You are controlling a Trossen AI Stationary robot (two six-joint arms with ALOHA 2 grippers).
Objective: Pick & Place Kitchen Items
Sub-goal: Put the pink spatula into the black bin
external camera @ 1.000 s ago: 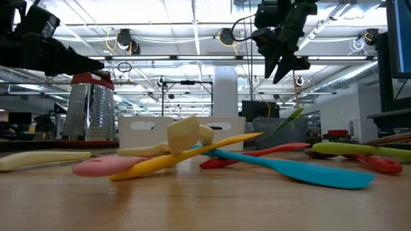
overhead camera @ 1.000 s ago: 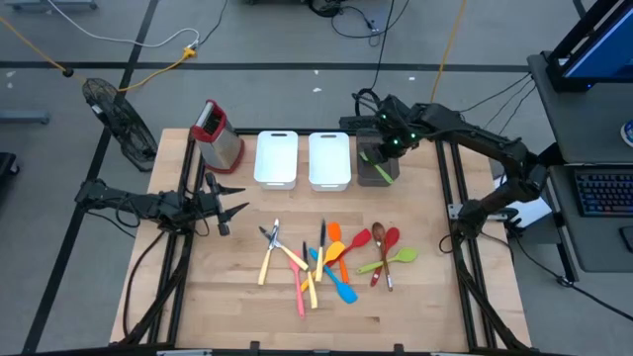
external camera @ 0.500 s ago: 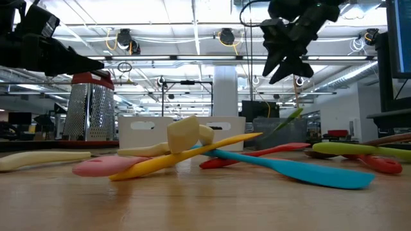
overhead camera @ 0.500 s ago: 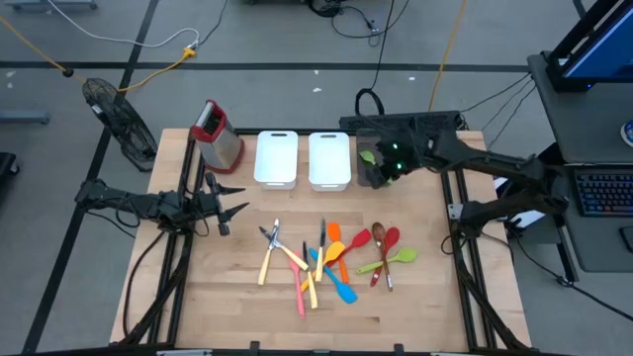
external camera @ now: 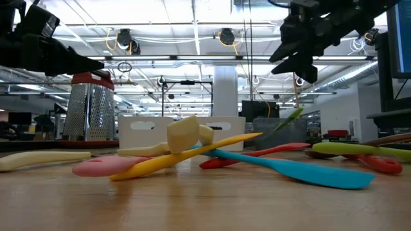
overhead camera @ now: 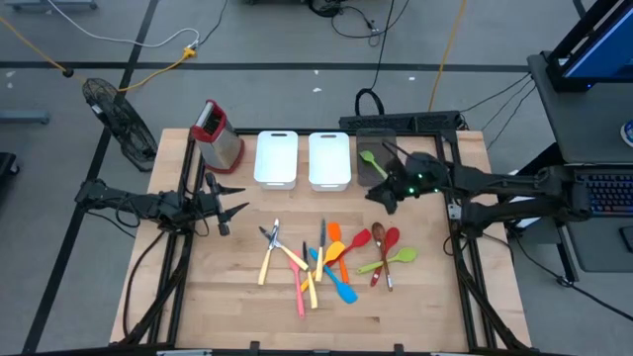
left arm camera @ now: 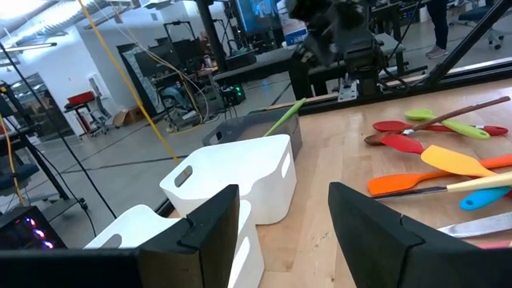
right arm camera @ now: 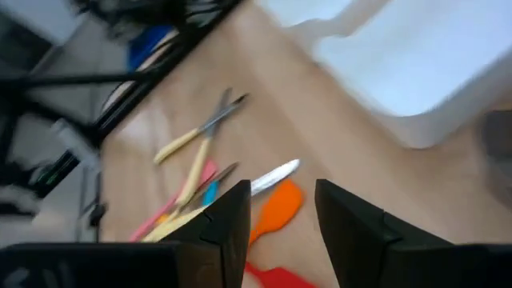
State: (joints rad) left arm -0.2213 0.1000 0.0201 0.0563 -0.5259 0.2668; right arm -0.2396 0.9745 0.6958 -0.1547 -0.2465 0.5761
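Note:
The kitchen items lie in two loose groups on the wooden table: yellow, pink, blue and orange utensils [overhead camera: 315,259] in the middle, and red, green and wooden-handled spoons [overhead camera: 386,252] to their right. A green spoon [overhead camera: 371,160] leans in the dark bin [overhead camera: 368,173], its handle sticking out over the rim [left arm camera: 284,118]. My right gripper [overhead camera: 379,198] hangs open and empty above the table between the dark bin and the spoons; its wrist view looks down on an orange spatula [right arm camera: 276,210]. My left gripper [overhead camera: 237,206] waits open at the table's left.
Two white bins [overhead camera: 276,158] [overhead camera: 328,160] stand side by side at the far edge, left of the dark bin. A red-topped box grater [overhead camera: 218,136] stands at the far left corner. Bare wood lies along the near edge and the left side.
My right gripper has gone from above the dark bin toward the table's near edge, now moving over the bare wood just in front of the bin, and its arm has swung out to the right. The green spoon stays in the dark bin.

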